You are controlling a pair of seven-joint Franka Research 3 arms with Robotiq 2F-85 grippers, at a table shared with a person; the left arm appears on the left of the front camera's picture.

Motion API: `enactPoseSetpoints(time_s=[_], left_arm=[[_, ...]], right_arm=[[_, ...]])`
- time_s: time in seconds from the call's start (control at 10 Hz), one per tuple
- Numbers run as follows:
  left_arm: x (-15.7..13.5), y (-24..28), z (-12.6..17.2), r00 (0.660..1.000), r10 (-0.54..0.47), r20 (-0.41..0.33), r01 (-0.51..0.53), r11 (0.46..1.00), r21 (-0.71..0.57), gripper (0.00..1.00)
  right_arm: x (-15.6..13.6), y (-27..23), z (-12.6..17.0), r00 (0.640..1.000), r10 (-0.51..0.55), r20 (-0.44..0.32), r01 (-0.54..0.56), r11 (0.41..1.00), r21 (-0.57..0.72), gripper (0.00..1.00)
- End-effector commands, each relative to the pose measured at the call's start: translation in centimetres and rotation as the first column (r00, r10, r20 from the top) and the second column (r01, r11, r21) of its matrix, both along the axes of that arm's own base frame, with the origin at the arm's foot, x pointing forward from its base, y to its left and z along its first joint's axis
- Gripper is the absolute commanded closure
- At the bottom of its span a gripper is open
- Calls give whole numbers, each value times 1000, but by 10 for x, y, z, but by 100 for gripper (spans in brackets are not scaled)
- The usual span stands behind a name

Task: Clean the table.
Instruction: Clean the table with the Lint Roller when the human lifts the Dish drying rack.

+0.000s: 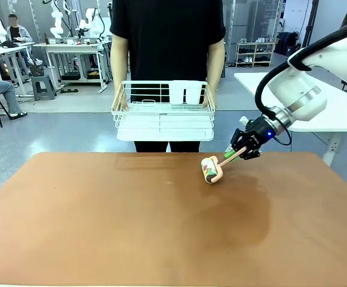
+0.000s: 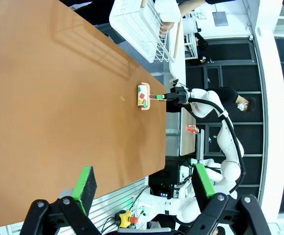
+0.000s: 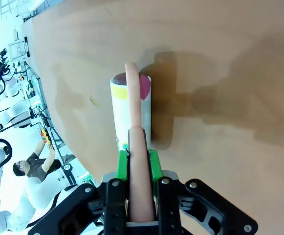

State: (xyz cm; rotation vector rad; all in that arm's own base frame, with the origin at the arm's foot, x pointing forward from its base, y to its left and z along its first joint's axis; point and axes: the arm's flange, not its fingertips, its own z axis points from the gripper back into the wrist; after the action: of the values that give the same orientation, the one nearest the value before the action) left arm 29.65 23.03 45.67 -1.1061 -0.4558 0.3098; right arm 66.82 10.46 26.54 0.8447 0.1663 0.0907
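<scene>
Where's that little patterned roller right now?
In the front view the roller sits on the brown table, right of centre near the far edge, its handle clamped in the right pincer.

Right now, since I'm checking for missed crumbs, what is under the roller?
The roller sits on the table, its shadow beside it. Whatever lies directly beneath its drum is covered. The right end effector grips its handle.

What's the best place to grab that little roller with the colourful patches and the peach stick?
By the slim peach handle, coming from its free end, as the right gripper does. The colourful white roller drum lies crosswise on the reddish-brown table and likely needs room to turn.
</scene>
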Motion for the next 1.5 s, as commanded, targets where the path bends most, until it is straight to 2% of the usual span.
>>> enactPoseSetpoints(time_s=[0.0,0.3,0.5,0.6,0.7,0.8,0.9,1.0,1.1,1.2,1.3,1.4], left_arm=[[-1,2,3,999,-7,31,8,1000,-12,0],[-1,2,3,999,-7,31,8,1000,-12,0],[-1,2,3,999,-7,31,8,1000,-12,0],[-1,2,3,999,-7,31,8,1000,-12,0],[-1,2,3,999,-7,31,8,1000,-12,0],[-1,2,3,999,-7,31,8,1000,-12,0],[-1,2,3,999,-7,31,8,1000,-12,0],[-1,2,3,999,-7,31,8,1000,-12,0],[-1,2,3,999,-7,31,8,1000,-12,0],[-1,2,3,999,-7,31,8,1000,-12,0],[-1,2,3,999,-7,31,8,1000,-12,0],[-1,2,3,999,-7,31,8,1000,-12,0]], right_arm=[[-2,18,-36,998,38,-51,-45,990,-132,79],[-3,19,-14,1000,-13,-19,11,993,-114,79],[-17,12,16,997,-77,22,79,990,-114,79],[-33,8,43,992,-107,63,115,983,-144,79],[-55,2,80,981,-132,143,160,964,-210,79],[-72,-11,114,965,-166,202,224,923,-313,79],[-90,-26,143,955,-217,204,278,896,-347,79],[-107,-41,162,927,-289,237,362,855,-371,79],[-122,-52,173,904,-348,249,422,825,-377,79],[-138,-62,183,874,-431,222,485,779,-398,79],[-149,-70,194,857,-478,195,514,762,-393,79],[-160,-77,205,854,-499,150,516,771,-373,79]])
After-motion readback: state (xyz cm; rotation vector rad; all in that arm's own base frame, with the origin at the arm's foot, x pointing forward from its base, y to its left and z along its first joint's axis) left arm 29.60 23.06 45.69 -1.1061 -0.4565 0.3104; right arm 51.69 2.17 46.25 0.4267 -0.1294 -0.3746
